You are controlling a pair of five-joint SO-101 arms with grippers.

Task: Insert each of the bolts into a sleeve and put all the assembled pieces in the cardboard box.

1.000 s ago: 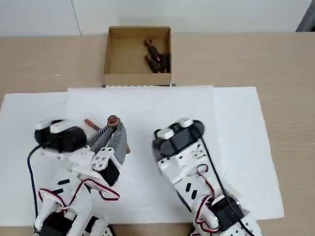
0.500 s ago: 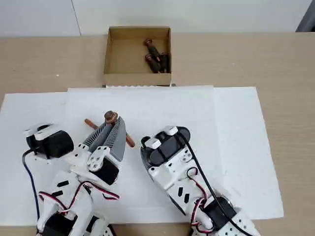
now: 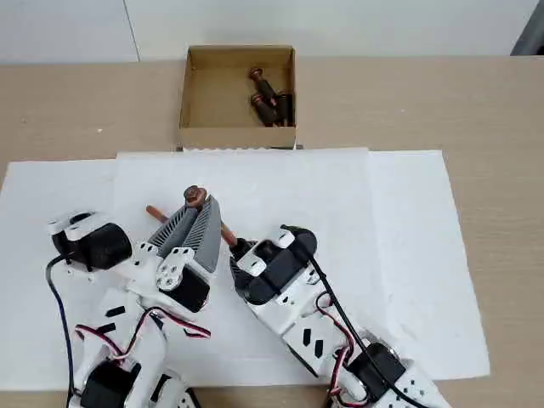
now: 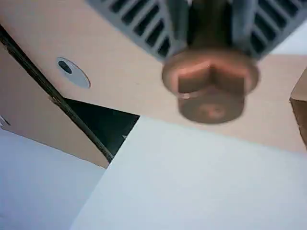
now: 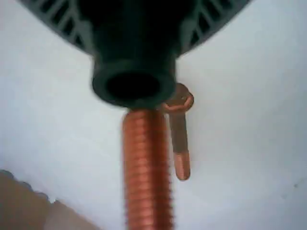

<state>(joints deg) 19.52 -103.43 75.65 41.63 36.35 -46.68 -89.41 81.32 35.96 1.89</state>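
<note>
1. The white paper (image 3: 408,255) is lying on the table under both arms.
2. The cardboard box (image 3: 217,98) is sitting just past the paper's far edge, well apart from the arms. A few finished pieces (image 3: 270,100) are resting along one side of it.
3. The left gripper (image 3: 197,208) is pinching a bolt (image 4: 211,91). Its fingers are closed narrow on the shaft, and the head is poking out past the tips.
4. The right gripper (image 3: 240,251) is sitting just beside it, fingers closed around a dark sleeve (image 5: 134,72). The sleeve is looking stiff and light. Holding it round the middle is keeping its hole free.
5. A threaded end (image 5: 146,167) is lining up right at that hole. I think it belongs to the pinched bolt, but I cannot tell for sure.
6. A spare bolt (image 5: 179,139) is lying on the paper nearby. Bolts are hard, smooth and round, so they are likely to roll. Grabbing one near the head is probably best, leaving the threads bare.
</note>
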